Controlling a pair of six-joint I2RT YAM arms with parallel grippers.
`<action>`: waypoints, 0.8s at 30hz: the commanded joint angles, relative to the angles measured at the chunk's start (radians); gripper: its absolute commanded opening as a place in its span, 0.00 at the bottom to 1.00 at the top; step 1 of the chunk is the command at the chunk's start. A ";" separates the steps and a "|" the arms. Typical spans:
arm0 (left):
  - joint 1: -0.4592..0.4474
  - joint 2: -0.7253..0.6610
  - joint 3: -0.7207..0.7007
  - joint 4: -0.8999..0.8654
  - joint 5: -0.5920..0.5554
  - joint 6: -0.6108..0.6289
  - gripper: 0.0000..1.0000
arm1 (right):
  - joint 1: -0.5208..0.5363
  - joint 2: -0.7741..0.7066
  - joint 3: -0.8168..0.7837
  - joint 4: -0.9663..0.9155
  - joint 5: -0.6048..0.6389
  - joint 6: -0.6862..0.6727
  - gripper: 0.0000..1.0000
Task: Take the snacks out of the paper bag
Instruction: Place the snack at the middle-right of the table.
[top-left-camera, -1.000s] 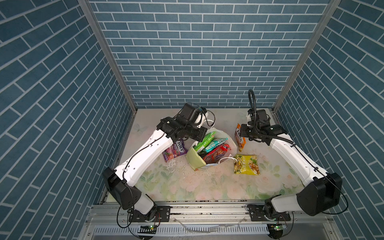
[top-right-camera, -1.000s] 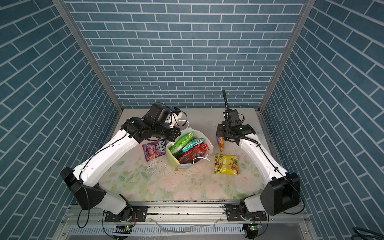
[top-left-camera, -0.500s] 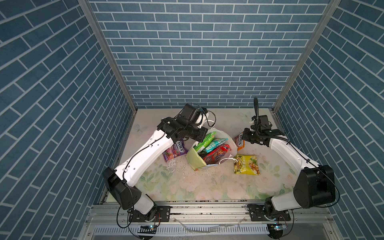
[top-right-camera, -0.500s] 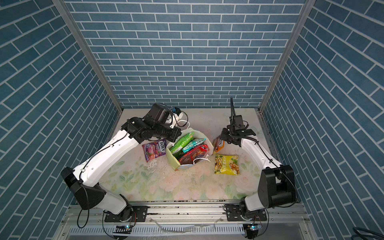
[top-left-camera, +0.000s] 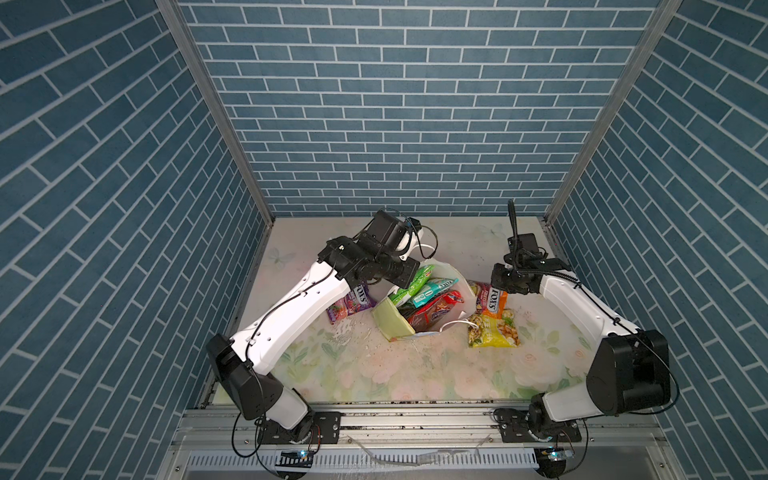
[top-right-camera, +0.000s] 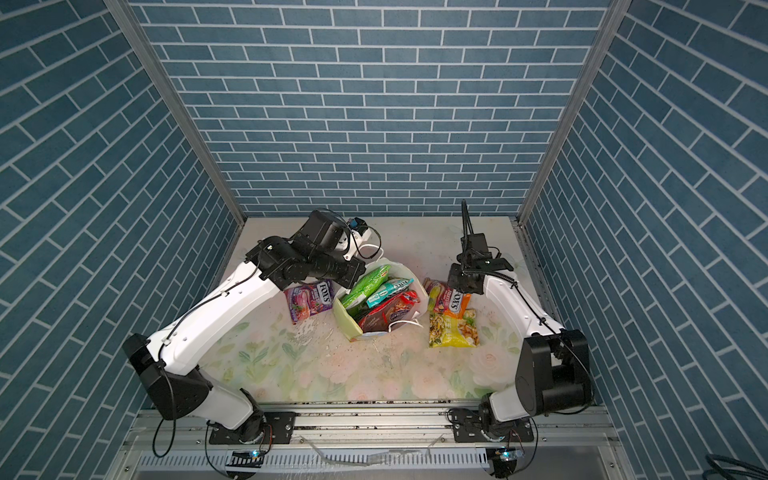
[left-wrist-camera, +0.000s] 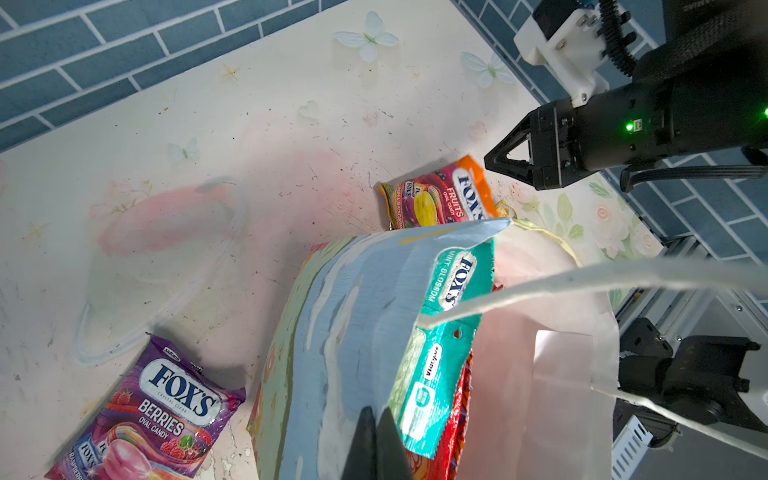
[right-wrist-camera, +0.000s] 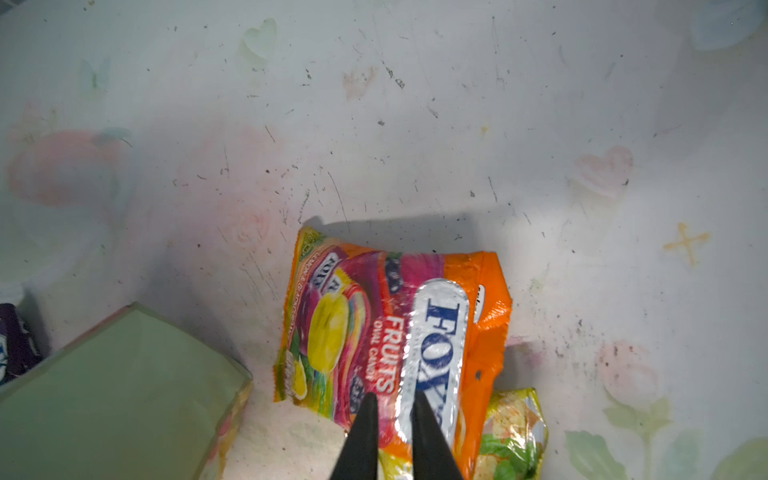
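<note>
The paper bag (top-left-camera: 392, 322) (top-right-camera: 347, 320) leans in mid-table with its mouth open. My left gripper (left-wrist-camera: 374, 411) is shut on the rim of its bluish wide side (left-wrist-camera: 345, 316). Inside the bag show a green packet (top-left-camera: 415, 280), a teal Fox's packet (left-wrist-camera: 449, 299) and a red cookie bag (top-left-camera: 436, 309). The orange Fox's packet (right-wrist-camera: 374, 328) (top-left-camera: 490, 301) lies flat on the table to the right of the bag. My right gripper (right-wrist-camera: 392, 399) (top-right-camera: 451, 284) hovers just over it, jaws slightly apart, holding nothing.
A yellow packet (top-left-camera: 492, 330) lies in front of the orange one, partly under it. A purple Fox's packet (top-right-camera: 309, 299) lies left of the bag, beside my left arm. The bag's white cord handle (top-left-camera: 455, 324) hangs at its front. Brick walls close three sides.
The right arm came down and set the orange packet on the table beside the bag, and its jaws have parted. The left arm and the bag have not moved.
</note>
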 joint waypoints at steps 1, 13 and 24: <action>-0.025 0.004 0.038 -0.045 -0.022 0.027 0.00 | -0.002 -0.065 0.007 -0.061 0.032 -0.012 0.21; -0.086 0.013 0.046 -0.057 -0.053 0.055 0.00 | -0.001 -0.373 0.113 -0.178 -0.151 -0.029 0.20; -0.126 0.030 0.061 -0.042 -0.071 0.058 0.00 | 0.214 -0.483 0.211 -0.297 -0.413 -0.061 0.10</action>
